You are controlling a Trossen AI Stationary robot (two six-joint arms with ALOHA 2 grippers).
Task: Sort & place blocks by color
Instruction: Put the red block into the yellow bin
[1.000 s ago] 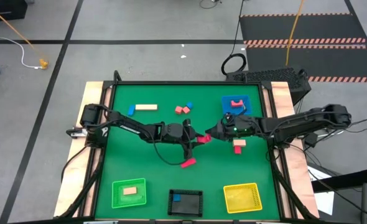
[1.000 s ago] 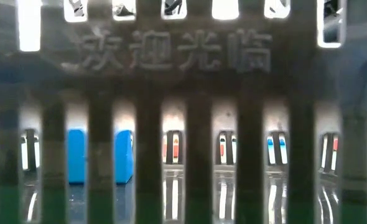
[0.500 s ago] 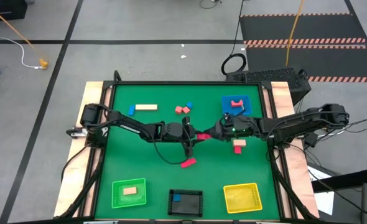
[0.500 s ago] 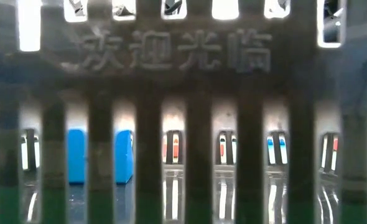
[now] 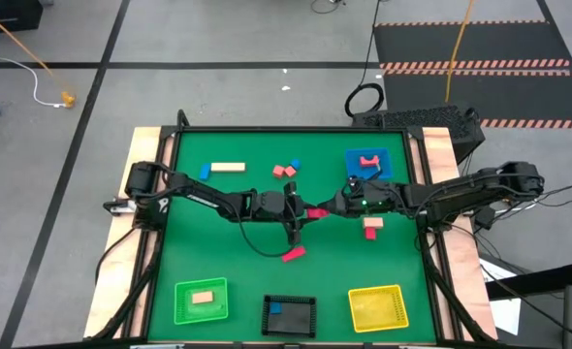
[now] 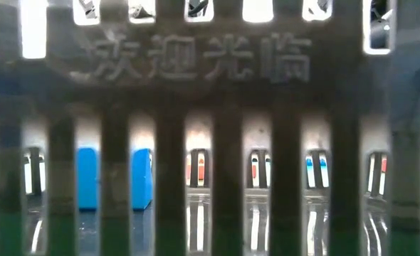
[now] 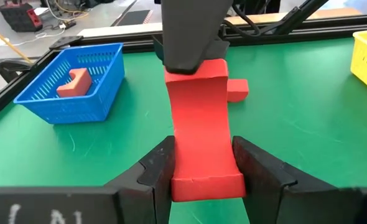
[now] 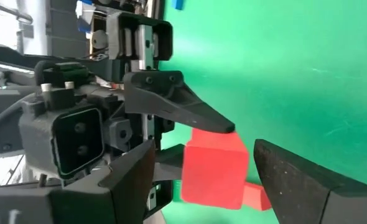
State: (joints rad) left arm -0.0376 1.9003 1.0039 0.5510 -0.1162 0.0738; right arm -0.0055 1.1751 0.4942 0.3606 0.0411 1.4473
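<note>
The red block between the left gripper's fingers looks like painted wood, smooth and matt, with a faint sheen on its curved face. Those fingers are matt black plastic, as are the right gripper's fingers. The bench has a smooth green mat with light scuffs and bare pale wood along its edges. The blue basket is glossy plastic mesh; the tan block is unpainted wood
</note>
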